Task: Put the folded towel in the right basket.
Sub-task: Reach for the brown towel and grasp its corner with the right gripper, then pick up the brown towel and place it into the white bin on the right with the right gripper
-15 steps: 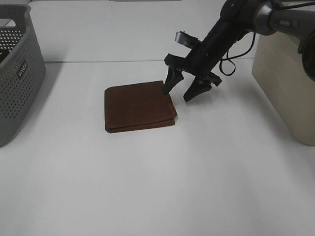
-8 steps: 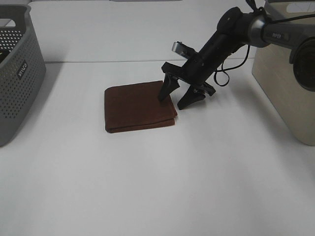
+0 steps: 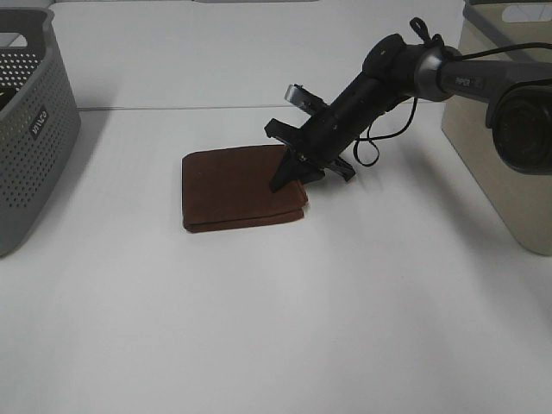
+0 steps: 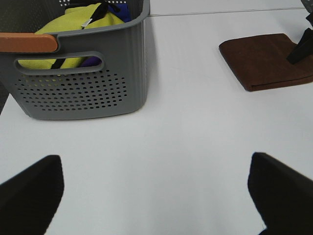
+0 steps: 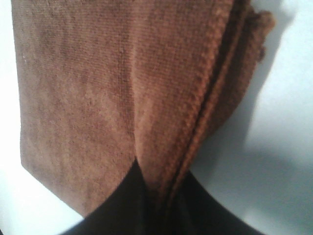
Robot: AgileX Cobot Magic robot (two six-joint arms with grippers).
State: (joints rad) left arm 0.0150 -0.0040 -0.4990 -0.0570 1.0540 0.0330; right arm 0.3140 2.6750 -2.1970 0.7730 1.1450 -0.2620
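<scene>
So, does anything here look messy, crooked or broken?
Nothing stands out. The brown towel lies flat and neatly folded on the white table, with the right pincer closed on its edge. The grey basket, holding yellow cloth, and the beige basket both stand upright. No spills.

Bright, even light — soft shadows on the white table [image 3: 259,328]; towel [image 5: 88,88] close-up seems slightly blurred.

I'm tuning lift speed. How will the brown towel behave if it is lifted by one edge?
Probably floppy: the towel is soft folded cloth, so held by one edge in the right gripper it will likely droop and may unfold. Likely light, being thin. Probably not slippery: the wrist view shows a coarse weave.
</scene>
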